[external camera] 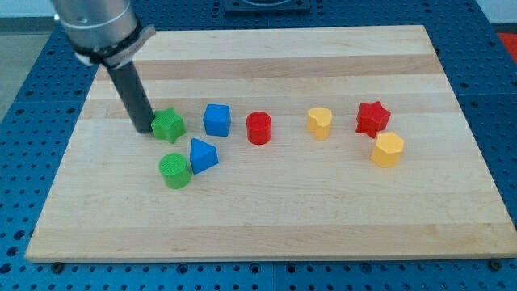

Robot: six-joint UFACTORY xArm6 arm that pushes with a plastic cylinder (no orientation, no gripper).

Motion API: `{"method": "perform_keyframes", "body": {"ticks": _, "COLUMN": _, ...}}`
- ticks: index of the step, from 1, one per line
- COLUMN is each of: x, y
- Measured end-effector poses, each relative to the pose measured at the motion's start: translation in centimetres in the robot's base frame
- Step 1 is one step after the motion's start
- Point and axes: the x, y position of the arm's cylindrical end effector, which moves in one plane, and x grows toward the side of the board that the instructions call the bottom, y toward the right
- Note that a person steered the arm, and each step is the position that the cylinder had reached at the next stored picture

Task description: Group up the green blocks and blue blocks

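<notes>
A green star block [169,124] lies at the board's left middle. My tip [143,128] stands right against its left side. A blue cube [216,120] sits just right of the star, with a small gap. A blue triangular block [202,155] lies below the cube. A green cylinder [174,171] sits at that block's lower left, close to or touching it. The four form a loose cluster.
A red cylinder [258,128] stands right of the blue cube. A yellow heart-like block [320,123], a red star [372,118] and a yellow hexagonal block [388,149] lie at the right. The wooden board [266,218] rests on a blue perforated table.
</notes>
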Motion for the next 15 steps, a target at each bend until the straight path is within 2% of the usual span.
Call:
{"method": "perform_keyframes", "body": {"ticks": 1, "x": -3.9, "y": -0.4}}
{"method": "perform_keyframes", "body": {"ticks": 2, "x": -6.3, "y": 2.9}}
{"method": "perform_keyframes", "body": {"ticks": 3, "x": -6.2, "y": 10.0}}
{"method": "perform_keyframes", "body": {"ticks": 4, "x": -4.3, "y": 11.5}}
{"method": "perform_keyframes", "body": {"ticks": 5, "x": -0.7, "y": 10.4}}
{"method": "perform_keyframes", "body": {"ticks": 6, "x": 1.7, "y": 6.3}}
{"method": "perform_keyframes", "body": {"ticks": 7, "x": 2.2, "y": 5.5}}
{"method": "perform_keyframes", "body": {"ticks": 9, "x": -2.4, "y": 4.0}}
{"method": "perform_keyframes", "body": {"ticks": 11, "x": -0.8, "y": -2.4}}
{"method": "perform_keyframes", "body": {"ticks": 13, "x": 3.1, "y": 1.3}}
{"method": "perform_keyframes", "body": {"ticks": 14, "x": 0.3, "y": -0.7}}
{"method": "perform_keyframes", "body": {"ticks": 15, "x": -2.0, "y": 1.0}}
